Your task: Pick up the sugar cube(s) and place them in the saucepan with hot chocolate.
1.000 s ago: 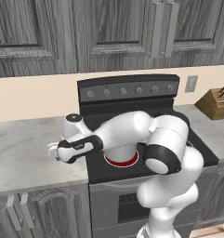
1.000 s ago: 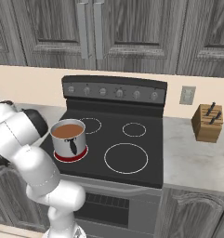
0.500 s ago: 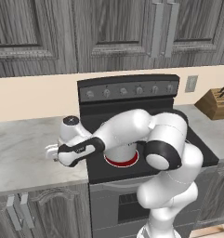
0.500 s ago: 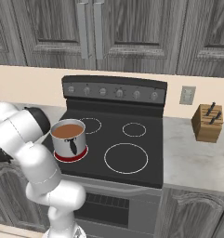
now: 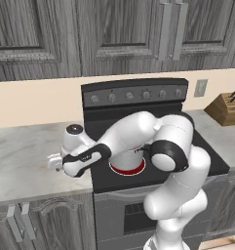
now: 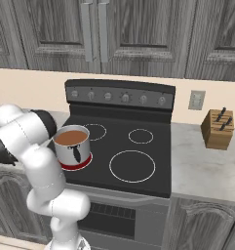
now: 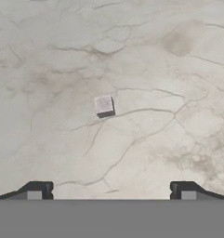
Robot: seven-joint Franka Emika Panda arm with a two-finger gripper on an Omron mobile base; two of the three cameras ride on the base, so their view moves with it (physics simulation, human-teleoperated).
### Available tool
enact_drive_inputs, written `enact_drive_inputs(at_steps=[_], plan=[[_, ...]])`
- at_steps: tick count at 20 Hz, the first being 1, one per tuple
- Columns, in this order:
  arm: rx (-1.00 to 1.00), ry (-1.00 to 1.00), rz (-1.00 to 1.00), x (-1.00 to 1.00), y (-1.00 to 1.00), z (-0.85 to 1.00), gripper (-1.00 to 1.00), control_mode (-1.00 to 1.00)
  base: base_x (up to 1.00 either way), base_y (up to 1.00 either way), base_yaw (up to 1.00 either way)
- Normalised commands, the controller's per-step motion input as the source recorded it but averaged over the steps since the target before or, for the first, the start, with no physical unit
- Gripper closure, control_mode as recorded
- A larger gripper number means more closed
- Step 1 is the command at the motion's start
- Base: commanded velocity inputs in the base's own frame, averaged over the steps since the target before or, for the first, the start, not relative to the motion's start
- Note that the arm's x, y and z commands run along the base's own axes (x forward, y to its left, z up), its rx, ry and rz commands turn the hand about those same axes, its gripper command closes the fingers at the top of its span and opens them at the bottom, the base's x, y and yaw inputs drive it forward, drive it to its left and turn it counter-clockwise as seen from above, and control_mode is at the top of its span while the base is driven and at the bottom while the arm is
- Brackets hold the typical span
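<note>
A small greyish sugar cube [image 7: 103, 105] lies alone on the marble counter, a little left of centre in the hand view. My gripper [image 7: 111, 191] hovers above it, open, with both dark fingertips [image 7: 39, 190] spread wide and nothing between them. Seen from the left base, the gripper [image 5: 54, 163] points down over the counter just left of the stove. The saucepan with hot chocolate [image 6: 72, 144], steel with brown liquid, stands on the glowing red front-left burner [image 6: 77, 163], to the right of the hand. My arm hides most of the pan in the left base view.
The black stove [image 6: 133, 166] has other burners unlit. A wooden knife block [image 6: 217, 128] stands on the right counter, below a wall outlet [image 6: 196, 99]. Marble counter [image 5: 21, 156] stretches left of the stove, under dark cabinets.
The hand has drifted slightly left and lower over the counter. The saucepan has stayed in place.
</note>
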Motion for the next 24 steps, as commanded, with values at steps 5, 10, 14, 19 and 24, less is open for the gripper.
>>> enact_drive_inputs(at_steps=[5, 10, 14, 19, 24], plan=[[0.00, 0.00, 0.00, 0.19, 0.07, -0.09, -1.00, -1.00, 0.00, 0.00, 0.00], [0.00, -0.02, 0.00, 0.24, 0.03, -0.02, -1.00, -1.00, 0.00, 0.00, 0.00], [0.00, -0.03, 0.00, 0.05, 0.05, 0.00, -1.00, -1.00, 0.00, 0.00, 0.00], [0.00, -0.01, 0.00, 0.00, 0.05, 0.00, -1.00, -1.00, 0.00, 0.00, 0.00], [0.00, -0.03, 0.00, 0.05, 0.00, 0.00, -1.00, -1.00, 0.00, 0.00, 0.00]])
